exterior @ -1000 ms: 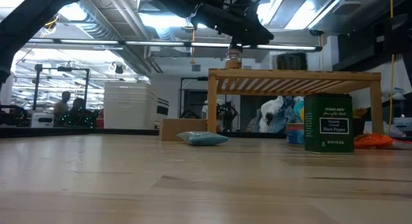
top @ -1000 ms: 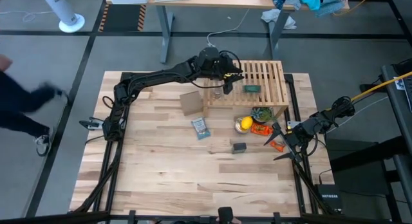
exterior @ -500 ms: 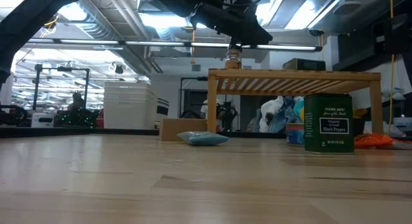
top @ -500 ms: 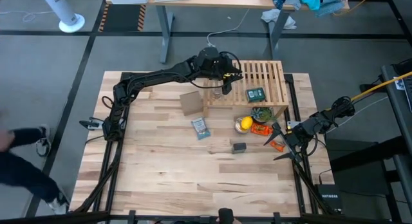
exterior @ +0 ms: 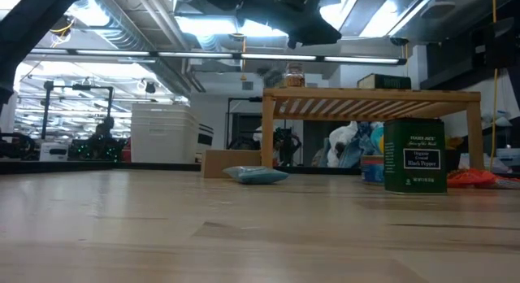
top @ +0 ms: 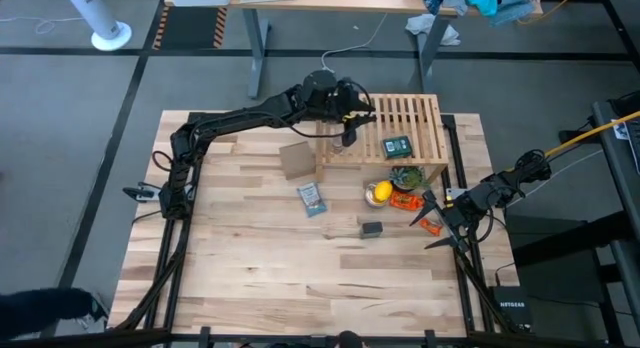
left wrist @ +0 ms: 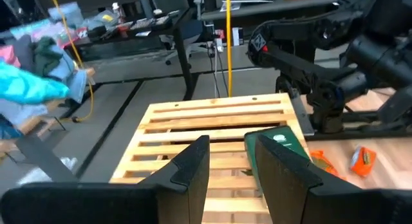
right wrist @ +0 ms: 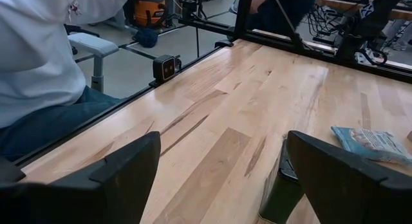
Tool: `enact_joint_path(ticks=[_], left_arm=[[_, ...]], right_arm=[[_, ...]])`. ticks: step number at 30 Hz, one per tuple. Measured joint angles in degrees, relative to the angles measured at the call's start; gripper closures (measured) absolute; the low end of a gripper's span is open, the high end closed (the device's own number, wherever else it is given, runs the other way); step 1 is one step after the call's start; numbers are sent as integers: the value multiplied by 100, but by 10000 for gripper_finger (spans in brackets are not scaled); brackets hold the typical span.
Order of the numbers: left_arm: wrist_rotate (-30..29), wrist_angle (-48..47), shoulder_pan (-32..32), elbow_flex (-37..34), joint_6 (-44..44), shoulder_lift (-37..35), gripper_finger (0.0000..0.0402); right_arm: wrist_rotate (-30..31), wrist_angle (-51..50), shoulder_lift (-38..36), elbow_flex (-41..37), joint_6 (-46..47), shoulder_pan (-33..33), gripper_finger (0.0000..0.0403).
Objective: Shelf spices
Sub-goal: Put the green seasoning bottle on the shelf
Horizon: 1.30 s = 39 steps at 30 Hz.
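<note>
Shelf (top: 425, 116) at table's 1 o'clock carries jar (exterior: 294, 76) and green-labelled tin (top: 397, 145); left gripper (top: 349, 129) hovers above jar, fingers narrowly parted and empty, leaving it upright; right gripper (top: 440, 226) waits wide at 4 o'clock

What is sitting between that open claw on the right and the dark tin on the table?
A small orange packet. The right gripper hangs open near the table's right edge, and only that packet and bare wood separate it from the dark tin. The lemon and larger orange packet lie off that line.
</note>
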Motion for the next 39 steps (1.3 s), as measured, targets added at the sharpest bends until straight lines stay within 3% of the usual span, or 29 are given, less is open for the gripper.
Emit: enact_joint_path(ticks=[7,32,35,39], left_arm=[[55,38,-136,0,376,-52,284],[67,-287,-215,9,503,-52,282],[-18,-620,-304,9,606,-52,266],[-433,-937,-487,11,678,-52,215]], right_arm=[[0,2,0,0,2,0,59],[0,2,0,0,1,0,59],[0,0,0,0,2,0,59],[0,2,0,0,1,0,59]])
